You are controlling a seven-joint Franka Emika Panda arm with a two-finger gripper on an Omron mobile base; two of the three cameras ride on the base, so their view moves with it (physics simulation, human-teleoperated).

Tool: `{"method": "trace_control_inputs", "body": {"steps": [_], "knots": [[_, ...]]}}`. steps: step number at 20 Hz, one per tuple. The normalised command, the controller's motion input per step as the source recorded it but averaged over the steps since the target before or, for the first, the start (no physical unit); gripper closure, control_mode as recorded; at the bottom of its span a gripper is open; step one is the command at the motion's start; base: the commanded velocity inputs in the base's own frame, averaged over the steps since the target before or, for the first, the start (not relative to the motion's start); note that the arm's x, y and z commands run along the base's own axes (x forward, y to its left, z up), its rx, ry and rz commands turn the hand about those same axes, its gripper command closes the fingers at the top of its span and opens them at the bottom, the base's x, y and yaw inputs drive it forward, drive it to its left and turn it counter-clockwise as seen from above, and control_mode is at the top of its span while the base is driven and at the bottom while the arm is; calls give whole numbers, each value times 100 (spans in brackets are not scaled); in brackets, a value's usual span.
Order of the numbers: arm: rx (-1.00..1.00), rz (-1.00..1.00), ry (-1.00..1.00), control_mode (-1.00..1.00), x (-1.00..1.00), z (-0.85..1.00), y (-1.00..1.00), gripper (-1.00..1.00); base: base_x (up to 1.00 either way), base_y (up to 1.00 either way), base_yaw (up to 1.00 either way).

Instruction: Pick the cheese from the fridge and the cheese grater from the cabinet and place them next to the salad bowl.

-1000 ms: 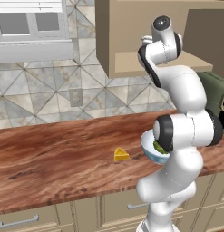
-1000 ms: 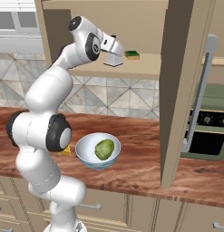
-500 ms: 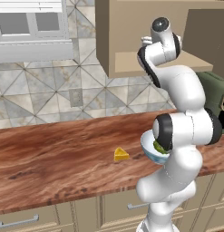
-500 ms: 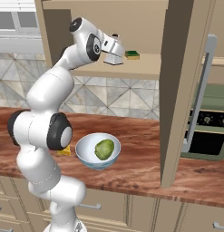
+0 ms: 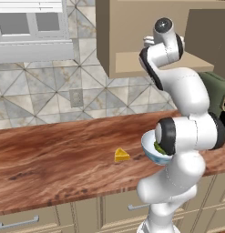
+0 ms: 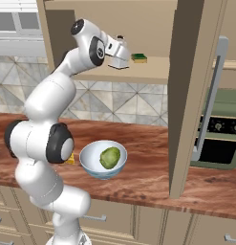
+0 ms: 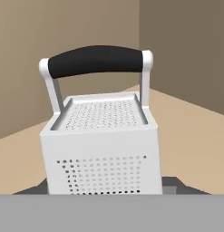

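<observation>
Hand view: the cheese grater (image 7: 102, 145) stands upright on the cabinet (image 7: 186, 131) shelf, right in front of the camera, its dark handle arching over the top. From the right base view, the end effector (image 6: 120, 61) has reached up into the open cabinet and sits at the grater, but whether its fingers are spread around the body or already pinching it I cannot tell. A green-and-yellow sponge (image 6: 138, 58) lies further along the same shelf. Down on the counter (image 5: 54, 159), the cheese (image 5: 121, 154) sits just beside the salad bowl (image 6: 103, 159), so that half of the job looks done and, I judge, the grater only needs lifting out and bringing down.
</observation>
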Motion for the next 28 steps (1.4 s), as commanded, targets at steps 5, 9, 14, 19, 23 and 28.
{"method": "trace_control_inputs", "body": {"steps": [5,9,14,19,23,28], "knots": [[1,0,-6,-100,-46,0,0,100,0,0,0],[1,0,-3,-100,-54,0,11,100,0,0,0],[0,2,-6,-100,-65,0,15,100,0,0,0],[0,1,-3,-100,-70,-4,23,100,0,0,0],[0,0,0,-100,-67,-17,28,100,0,0,0],[0,0,0,-100,-61,-22,29,100,0,0,0]]}}
